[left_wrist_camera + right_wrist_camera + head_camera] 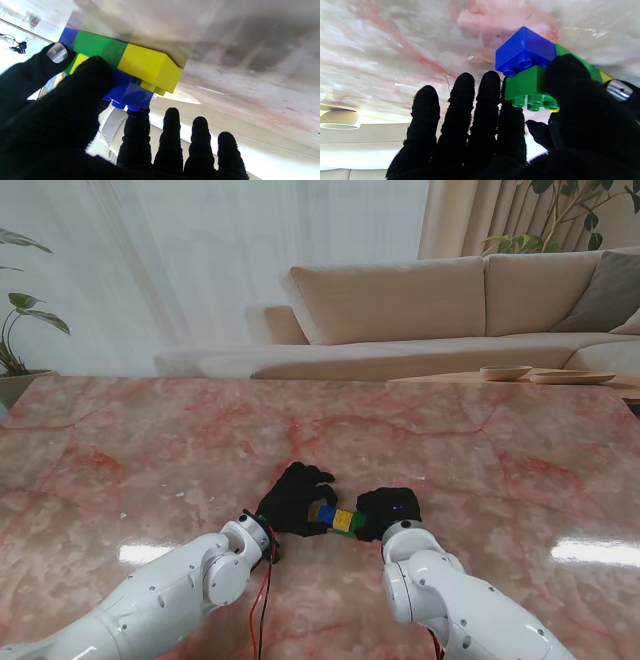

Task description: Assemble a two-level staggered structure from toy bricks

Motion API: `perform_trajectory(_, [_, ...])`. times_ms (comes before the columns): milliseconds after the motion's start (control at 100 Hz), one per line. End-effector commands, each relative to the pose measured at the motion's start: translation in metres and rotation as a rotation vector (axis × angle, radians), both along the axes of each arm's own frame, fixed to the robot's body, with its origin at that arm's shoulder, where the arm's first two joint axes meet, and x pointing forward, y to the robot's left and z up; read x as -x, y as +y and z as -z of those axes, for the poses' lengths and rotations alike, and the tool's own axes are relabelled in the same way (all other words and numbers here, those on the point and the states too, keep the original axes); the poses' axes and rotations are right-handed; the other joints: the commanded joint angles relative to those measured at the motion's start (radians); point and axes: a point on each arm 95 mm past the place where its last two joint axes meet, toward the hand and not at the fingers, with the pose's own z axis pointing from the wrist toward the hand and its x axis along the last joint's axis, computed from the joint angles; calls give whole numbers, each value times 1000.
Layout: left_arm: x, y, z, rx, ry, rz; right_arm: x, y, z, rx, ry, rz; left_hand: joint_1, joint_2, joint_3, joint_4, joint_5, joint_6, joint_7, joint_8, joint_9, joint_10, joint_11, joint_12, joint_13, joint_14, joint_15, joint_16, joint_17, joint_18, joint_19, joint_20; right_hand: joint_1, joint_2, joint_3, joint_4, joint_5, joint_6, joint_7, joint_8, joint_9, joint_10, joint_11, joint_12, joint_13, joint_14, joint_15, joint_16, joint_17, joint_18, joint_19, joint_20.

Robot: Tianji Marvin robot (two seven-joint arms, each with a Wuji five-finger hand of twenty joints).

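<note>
A: Stand view first: the left hand and right hand meet mid-surface, near my edge, with the brick structure between them.

B: How far along?

A: Judging by the wrist views, nearly done. The bottom row reads blue, green, yellow, lying on the marble surface. On top sit a blue brick at the yellow end and a green brick at the blue end, each offset over a seam (so the stagger is there).

B: And the fingers?

A: Left thumb and index pinch the upper blue brick, the other fingers straight and spread. Right thumb and index close on the upper green brick, the rest likewise extended. What's left, I'd guess, is pressing both fully home and letting go.

B: Room to move?

A: Plenty; open surface all around, the far edge and sofa well apart from the bricks.
</note>
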Motion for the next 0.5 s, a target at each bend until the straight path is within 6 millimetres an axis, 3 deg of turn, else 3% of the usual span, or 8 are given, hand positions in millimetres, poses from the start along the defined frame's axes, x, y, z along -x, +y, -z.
perform_trajectory(0, [25,14,39,-71,88,-4,4,-1,7,1,26,6,-36,22,2,34,-15,-25,29,22,12,-14,-16,6,15,14,-16,-1,-7,0,-8,-8,-27,0,-18,38,-6,3,-9,22,2,-6,21,11,-15,-10,16,9,-2,-23,3,28])
perform_trajectory(490, [24,15,39,-72,84,-6,8,-1,7,-10,14,6,-38,22,7,37,-15,-22,24,22,13,-15,-15,6,16,14,-15,0,-7,1,-8,-8,-25,5,-20,42,-5,-1,-8,30,2,-8,16,13,-14,-9,13,9,-1,-22,3,26])
